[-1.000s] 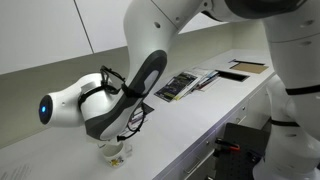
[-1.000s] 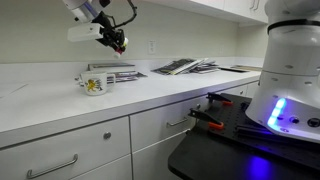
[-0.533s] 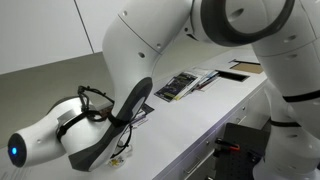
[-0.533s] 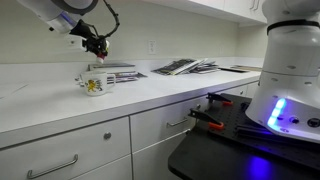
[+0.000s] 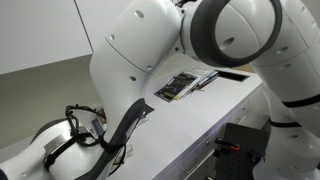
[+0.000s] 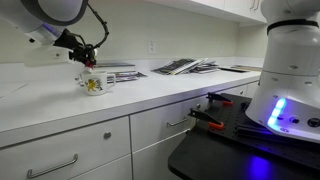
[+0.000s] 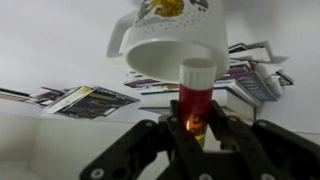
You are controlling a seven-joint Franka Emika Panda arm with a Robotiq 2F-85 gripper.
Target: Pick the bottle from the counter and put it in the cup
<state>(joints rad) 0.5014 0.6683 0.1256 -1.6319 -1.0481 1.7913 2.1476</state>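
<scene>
- The tiny slim red-orange bottle with a white end (image 7: pixel 194 98) sits upright between the tips of the black gripper (image 7: pixel 193 122), off the surface. Its white end points toward the cup.
- The gripper is clamped on the bottle, with a black finger (image 7: pixel 148 138) on each side of the red-orange part.
- The small white ceramic cup with a side handle and a faint coloured pattern (image 7: pixel 175 40) fills the far part of the wrist view. Its open rim faces the bottle, and whether the two touch cannot be told.
- In an exterior view the gripper (image 6: pixel 88 56) hangs just above the cup (image 6: pixel 97 85), slightly to its left. The bottle is visible there as a small red shape.
- The cup stands upright on the white surface (image 6: pixel 190 88), toward its left end.
- A low stack of books (image 6: pixel 120 70) lies just behind the cup, and spread magazines (image 6: pixel 182 66) lie farther right.
- In an exterior view the big white arm (image 5: pixel 150 50) hides the cup and the gripper.
</scene>
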